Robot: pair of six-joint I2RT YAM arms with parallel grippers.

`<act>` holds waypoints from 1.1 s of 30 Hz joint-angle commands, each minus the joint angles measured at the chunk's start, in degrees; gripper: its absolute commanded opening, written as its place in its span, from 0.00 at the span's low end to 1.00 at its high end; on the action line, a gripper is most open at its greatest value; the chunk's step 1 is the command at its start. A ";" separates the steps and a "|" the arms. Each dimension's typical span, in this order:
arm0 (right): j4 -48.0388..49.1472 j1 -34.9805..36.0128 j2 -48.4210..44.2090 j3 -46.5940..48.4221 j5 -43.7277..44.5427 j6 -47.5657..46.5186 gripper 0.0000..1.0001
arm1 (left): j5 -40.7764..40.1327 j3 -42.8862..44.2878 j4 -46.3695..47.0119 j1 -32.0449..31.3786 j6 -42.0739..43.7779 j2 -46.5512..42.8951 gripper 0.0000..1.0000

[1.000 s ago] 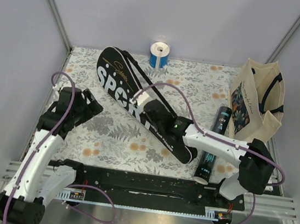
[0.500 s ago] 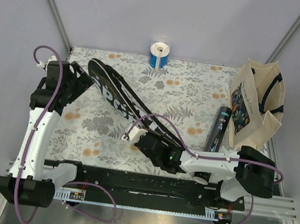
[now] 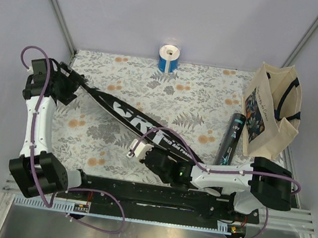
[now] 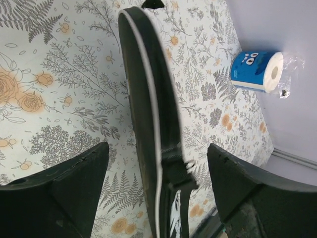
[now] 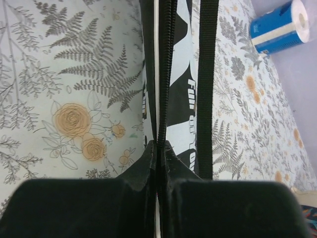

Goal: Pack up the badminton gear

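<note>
**Overhead view, lower centre.** The right pincer (image 3: 150,148) is clamped near the middle of the long black racket cover with white "SPORT" lettering (image 3: 124,113). In the right wrist view its two fingers (image 5: 133,171) meet at the bottom edge of the frame, pinching the cover's zipped seam (image 5: 159,74).

**Overhead view, centre to upper left.** The cover runs diagonally across the floral-patterned table (image 3: 209,96) and stands on its edge. Its far end lies between the fingers of the left pincer (image 3: 64,83). In the left wrist view those fingers (image 4: 64,183) stand wide apart, one on each side of the cover's narrow edge (image 4: 148,89), with a gap on both sides.

**Overhead view, right.** A black cylindrical tube (image 3: 229,143) lies flat just beside a cream fabric tote bag (image 3: 271,110), well apart from both pincers.

**Overhead view, top centre.** A short blue-and-white roll (image 3: 168,58) stands at the table's far edge.
</note>
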 commanded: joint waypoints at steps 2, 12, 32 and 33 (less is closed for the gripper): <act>4.64 0.43 -3.59 -3.07 -4.53 0.16 0.00 | 12.10 -1.94 7.76 4.80 -2.24 3.48 0.80; 15.27 -0.19 -3.33 -5.80 -9.54 -6.34 0.00 | 7.21 -8.53 6.54 8.49 1.17 1.12 0.75; 24.96 -5.81 -3.51 -9.85 -28.62 -16.45 0.00 | 16.24 -16.52 14.79 16.23 -1.45 2.34 0.41; 24.78 -6.42 -3.16 -9.85 -28.97 -16.80 0.00 | 17.12 -16.97 15.41 16.23 -1.72 2.17 0.31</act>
